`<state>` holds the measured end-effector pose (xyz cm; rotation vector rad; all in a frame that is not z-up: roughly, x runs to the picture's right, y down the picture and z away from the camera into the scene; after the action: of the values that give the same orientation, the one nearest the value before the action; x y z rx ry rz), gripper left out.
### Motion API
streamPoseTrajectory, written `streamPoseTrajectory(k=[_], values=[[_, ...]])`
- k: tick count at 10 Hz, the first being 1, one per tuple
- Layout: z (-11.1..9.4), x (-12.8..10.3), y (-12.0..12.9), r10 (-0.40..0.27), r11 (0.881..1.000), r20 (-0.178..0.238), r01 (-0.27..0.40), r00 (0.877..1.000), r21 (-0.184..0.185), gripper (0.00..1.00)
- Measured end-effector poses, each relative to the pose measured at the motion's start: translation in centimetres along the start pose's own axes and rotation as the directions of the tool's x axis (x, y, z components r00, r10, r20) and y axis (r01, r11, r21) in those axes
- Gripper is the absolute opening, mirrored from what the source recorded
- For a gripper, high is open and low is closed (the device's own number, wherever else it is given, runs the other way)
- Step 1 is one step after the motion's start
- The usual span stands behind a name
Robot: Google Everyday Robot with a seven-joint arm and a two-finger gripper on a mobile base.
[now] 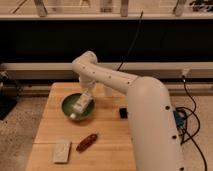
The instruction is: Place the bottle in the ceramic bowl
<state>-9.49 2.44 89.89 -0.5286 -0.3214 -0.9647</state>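
Observation:
The green ceramic bowl sits on the wooden table, left of the middle. The slim whitish bottle lies tilted over the bowl's inside, its lower end near the front rim and its upper end up at my gripper. My gripper hangs just above the bowl's back right rim, at the bottle's upper end. The white arm reaches in from the right and bends down over the bowl.
A reddish-brown elongated object lies in front of the bowl. A pale flat block lies near the table's front left. A small black object sits right of the bowl. A white cup shows partly behind the arm.

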Motion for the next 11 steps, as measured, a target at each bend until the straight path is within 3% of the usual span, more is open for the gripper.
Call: streamPoseTrajectory(k=[5,11], values=[[-0.8,-0.5,-0.9,-0.002,1.0,-0.002,0.002,1.0,-0.023,0.78],[-2.6,0.3,-0.6,0.024,0.999,-0.03,-0.025,0.999,-0.035,0.8]])
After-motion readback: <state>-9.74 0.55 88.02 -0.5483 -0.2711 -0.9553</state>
